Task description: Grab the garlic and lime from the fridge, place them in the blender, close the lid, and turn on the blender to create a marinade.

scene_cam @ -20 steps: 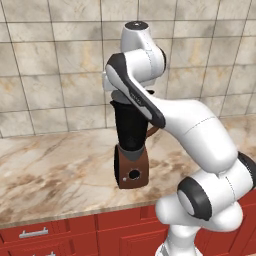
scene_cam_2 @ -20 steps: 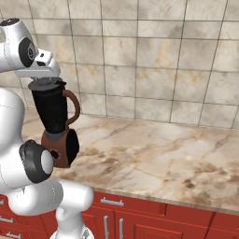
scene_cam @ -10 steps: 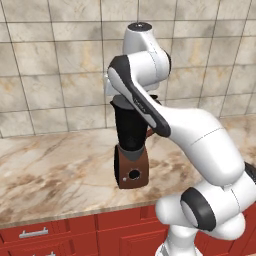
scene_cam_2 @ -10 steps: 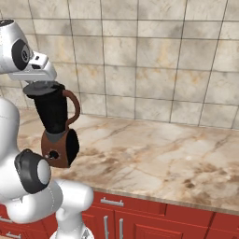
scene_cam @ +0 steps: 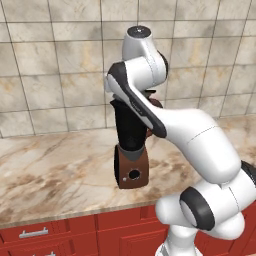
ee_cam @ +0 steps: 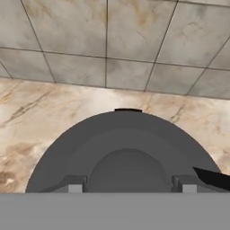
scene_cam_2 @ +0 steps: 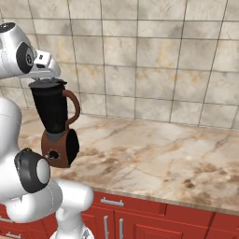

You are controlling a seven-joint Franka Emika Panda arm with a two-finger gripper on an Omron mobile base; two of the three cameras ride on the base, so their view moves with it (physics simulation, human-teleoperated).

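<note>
The blender (scene_cam: 131, 150) sits on the marble counter (scene_cam_2: 154, 158) near the tiled wall (scene_cam_2: 149, 60), above the red cabinets (scene_cam_2: 140, 224); the lid (ee_cam: 126, 148) is on the black jar's rim (round, dark grey, raised knob in the middle); the gripper (ee_cam: 128, 191) is right over the lid, fingertips either side of the knob; jaws look fairly wide, but I can't tell if they're actually gripping anything; in the right base view the hand (scene_cam_2: 44, 65) hangs just above the jar top.
</note>
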